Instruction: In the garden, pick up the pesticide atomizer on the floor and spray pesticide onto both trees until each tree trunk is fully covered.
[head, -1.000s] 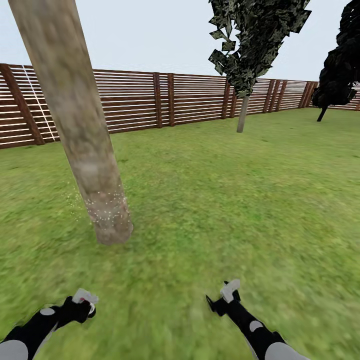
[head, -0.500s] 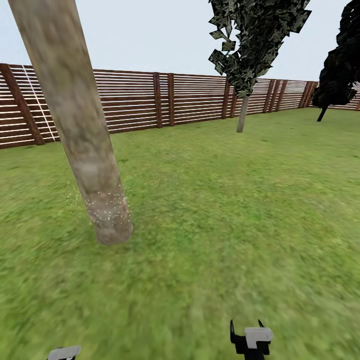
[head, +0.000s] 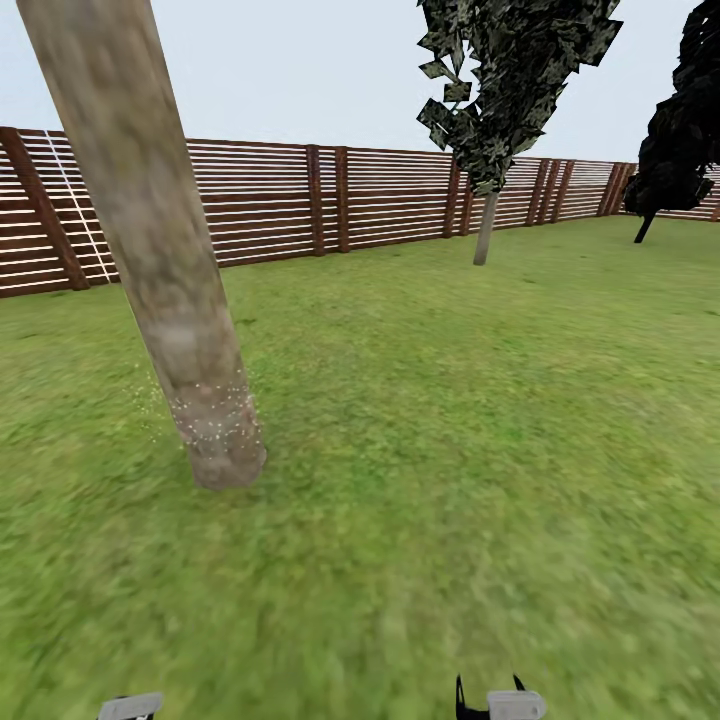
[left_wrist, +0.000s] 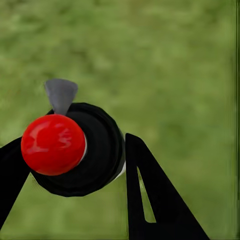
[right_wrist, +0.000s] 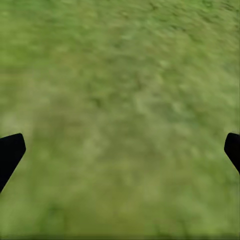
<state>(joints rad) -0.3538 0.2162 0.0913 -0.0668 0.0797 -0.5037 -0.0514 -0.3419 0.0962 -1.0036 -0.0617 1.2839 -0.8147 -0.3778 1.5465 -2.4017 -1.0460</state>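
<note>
Left wrist view: left gripper (left_wrist: 75, 165) clamped the atomizer (left_wrist: 75, 150) above grass (left_wrist: 175, 75); right wrist view: right gripper (right_wrist: 120, 150) fingers spread apart over grass.

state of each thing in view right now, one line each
thick mottled grey-brown tree trunk: standing, white spray specks near its base
black pesticide atomizer with red cap: held between the left gripper's fingers
left gripper: shut on the atomizer
right gripper: open, empty, over grass
</note>
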